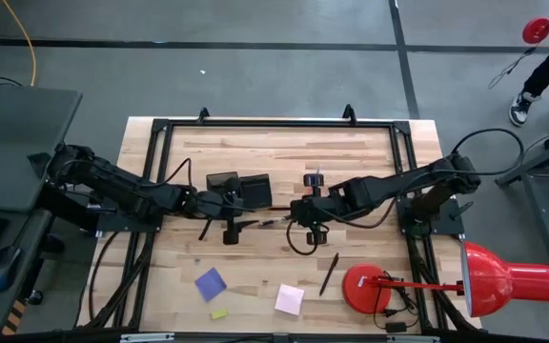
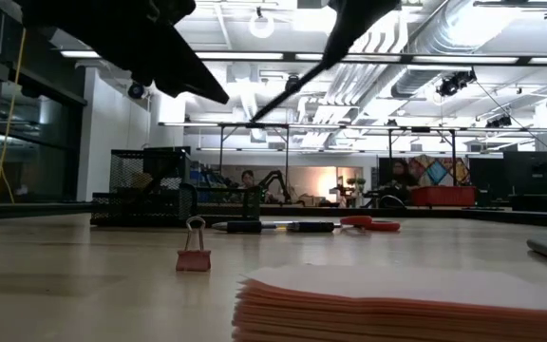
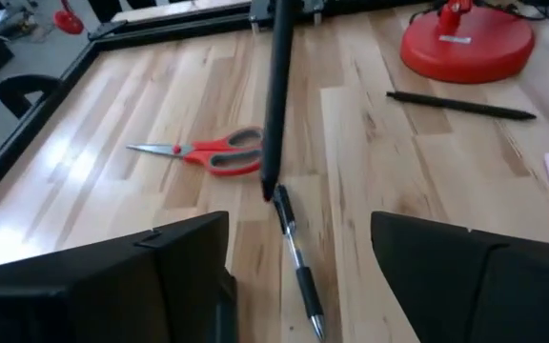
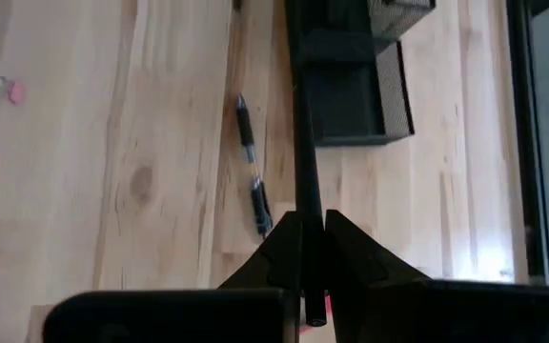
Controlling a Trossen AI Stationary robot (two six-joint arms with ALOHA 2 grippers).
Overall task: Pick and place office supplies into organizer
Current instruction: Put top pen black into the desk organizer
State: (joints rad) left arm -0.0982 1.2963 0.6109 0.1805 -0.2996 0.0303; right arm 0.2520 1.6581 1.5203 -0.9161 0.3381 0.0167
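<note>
Wooden table, open workshop beyond. Right gripper, closed on a pen, points its long axis at the organizer just beyond. Left gripper is open, nearer the organizer.

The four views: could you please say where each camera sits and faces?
High view: above the table, facing down; left arm and right arm show.
Low view: table-top height, facing across the pink note pad; arms overhead.
Left wrist view: on left arm, facing the scissors; open left fingers show.
Right wrist view: on right arm, facing the organizer; right fingers grip the held pen.
Shared: both wrist views show the held pen.
</note>
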